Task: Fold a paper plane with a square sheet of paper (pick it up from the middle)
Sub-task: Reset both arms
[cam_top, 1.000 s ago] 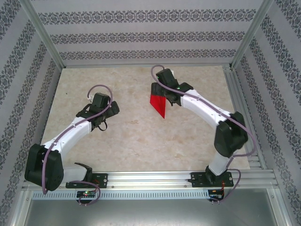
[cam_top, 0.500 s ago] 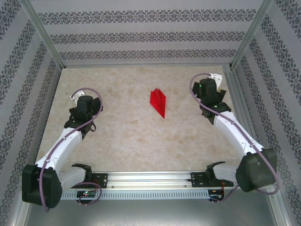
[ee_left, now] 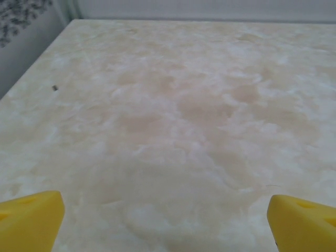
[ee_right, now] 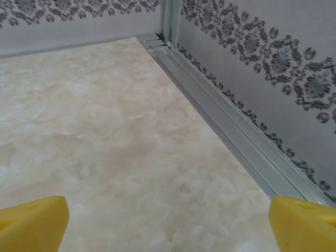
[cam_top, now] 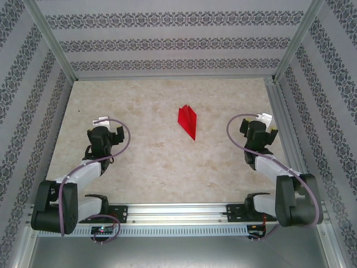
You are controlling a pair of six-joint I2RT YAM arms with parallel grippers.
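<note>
A: What colour is the paper plane [cam_top: 188, 119]?
B: Bright red and plain, a shade darker along its creases

A: And the worktop [cam_top: 156, 167]?
B: A pale cream marble pattern, clouded with beige and faintly pink patches. The left wrist view shows one small dark speck [ee_left: 54, 88]

A: The walls [cam_top: 167, 42]?
B: Light grey, crossed by horizontal bands of dark grey floral ornament

A: The robot?
B: The left arm [cam_top: 83, 170] and right arm [cam_top: 268, 164] have white links and black joints, with mauve cables [cam_top: 230, 134]. The left fingers [ee_left: 29, 220] and right fingers [ee_right: 304, 226] are black with yellow tips, and the frame [cam_top: 178, 212] is bare silver metal
</note>
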